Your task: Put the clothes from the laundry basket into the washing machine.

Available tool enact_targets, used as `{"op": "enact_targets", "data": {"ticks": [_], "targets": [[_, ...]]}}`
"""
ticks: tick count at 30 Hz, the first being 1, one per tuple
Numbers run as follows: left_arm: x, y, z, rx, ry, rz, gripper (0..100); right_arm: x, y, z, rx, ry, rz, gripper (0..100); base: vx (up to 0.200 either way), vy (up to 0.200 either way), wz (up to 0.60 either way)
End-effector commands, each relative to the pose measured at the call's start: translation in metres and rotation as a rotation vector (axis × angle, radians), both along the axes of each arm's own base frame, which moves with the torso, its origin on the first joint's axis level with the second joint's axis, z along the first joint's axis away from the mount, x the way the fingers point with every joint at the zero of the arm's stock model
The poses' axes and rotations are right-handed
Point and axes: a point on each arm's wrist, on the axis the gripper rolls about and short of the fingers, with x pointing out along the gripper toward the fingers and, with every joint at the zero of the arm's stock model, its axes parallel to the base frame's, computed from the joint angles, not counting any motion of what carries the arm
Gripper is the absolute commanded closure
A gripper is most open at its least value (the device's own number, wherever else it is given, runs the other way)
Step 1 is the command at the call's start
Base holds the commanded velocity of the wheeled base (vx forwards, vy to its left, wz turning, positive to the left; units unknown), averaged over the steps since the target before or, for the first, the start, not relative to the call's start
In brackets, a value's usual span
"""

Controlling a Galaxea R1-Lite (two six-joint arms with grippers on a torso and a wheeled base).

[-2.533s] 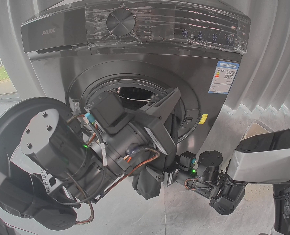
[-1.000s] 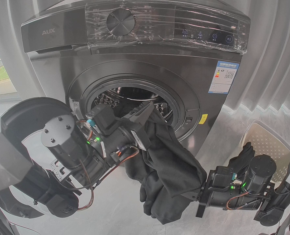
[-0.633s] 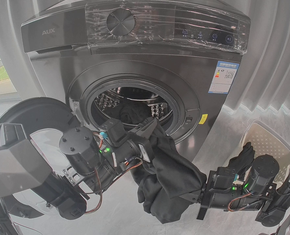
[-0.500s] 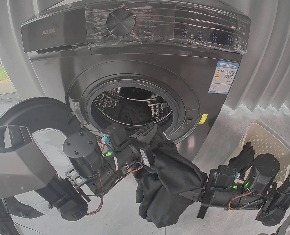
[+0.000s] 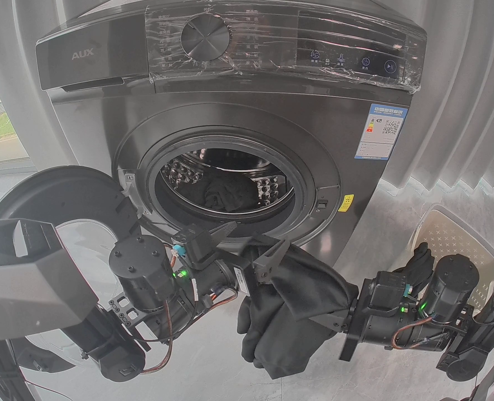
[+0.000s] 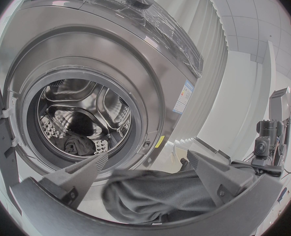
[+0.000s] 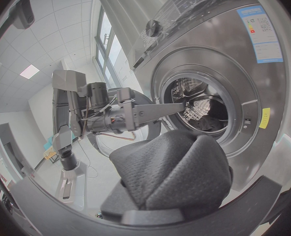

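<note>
Your left gripper (image 5: 258, 236) is spread wide, fingers either side of the dark garment (image 5: 294, 302) without pinching it; your right gripper (image 5: 336, 319) is clamped on a bunched fold. The cloth hangs in front of the washing machine (image 5: 336, 140), below the drum mouth (image 5: 225, 165). It's soft, light and floppy, so I'd grab a thick bunch near the top. Half a second ago the left had it pinched, higher up; now it's let go.

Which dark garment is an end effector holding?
The garment hanging before the washer, in the right end effector; others lie in the drum and basket.
</note>
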Motion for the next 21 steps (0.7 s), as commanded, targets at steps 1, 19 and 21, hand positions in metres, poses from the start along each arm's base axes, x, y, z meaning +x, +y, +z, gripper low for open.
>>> {"op": "enact_targets", "data": {"ticks": [1,19,21], "targets": [[0.0007,0.0022,0.0002,0.002,0.000,0.007,0,0.0093,-0.0096,0.0003,0.001,-0.003,-0.053,100,0.000,0.000,0.00],[0.0001,0.0034,0.0008,0.016,-0.011,0.010,0,0.0171,-0.0093,0.0036,0.017,-0.018,-0.074,100,0.000,0.000,0.00],[-0.0006,0.0040,0.0004,0.020,-0.010,0.010,0,0.0193,-0.0096,0.0049,0.022,-0.024,-0.082,100,0.000,0.000,0.00]]}}
